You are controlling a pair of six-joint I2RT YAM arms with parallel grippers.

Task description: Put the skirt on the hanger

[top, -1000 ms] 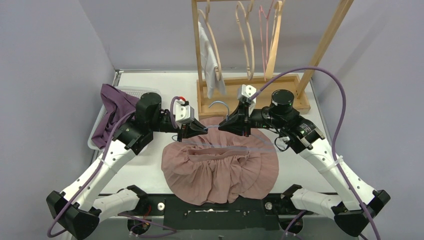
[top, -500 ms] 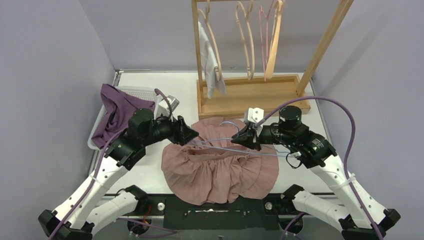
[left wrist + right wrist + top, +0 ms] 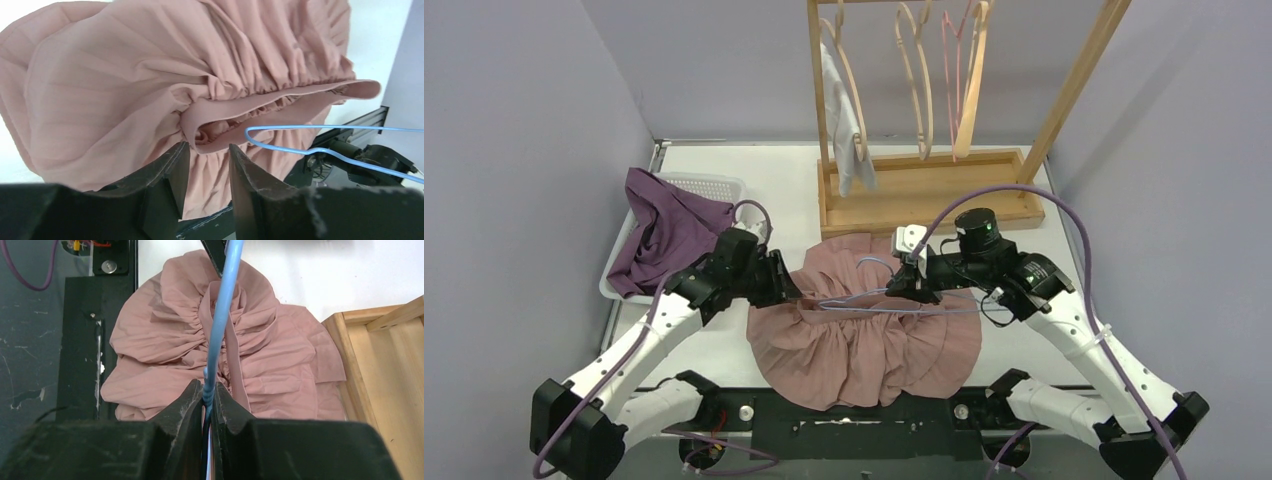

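The pink pleated skirt lies bunched on the table, its elastic waistband gaping open. A thin blue wire hanger hovers level just over the waistband, and my right gripper is shut on it near its hook. From the right wrist, the hanger runs straight out from the gripper over the skirt. My left gripper is open at the skirt's left edge. In its wrist view the gripper sits just short of the waistband fold, and the hanger's end floats to the right.
A wooden rack stands behind the skirt with several wooden hangers and a white garment. A purple garment drapes over a white basket at the back left. Grey walls close in on both sides.
My left gripper let go of the hanger, opened and dropped toward the near left to the skirt's left edge. My right gripper lowered the hanger onto the waistband area.
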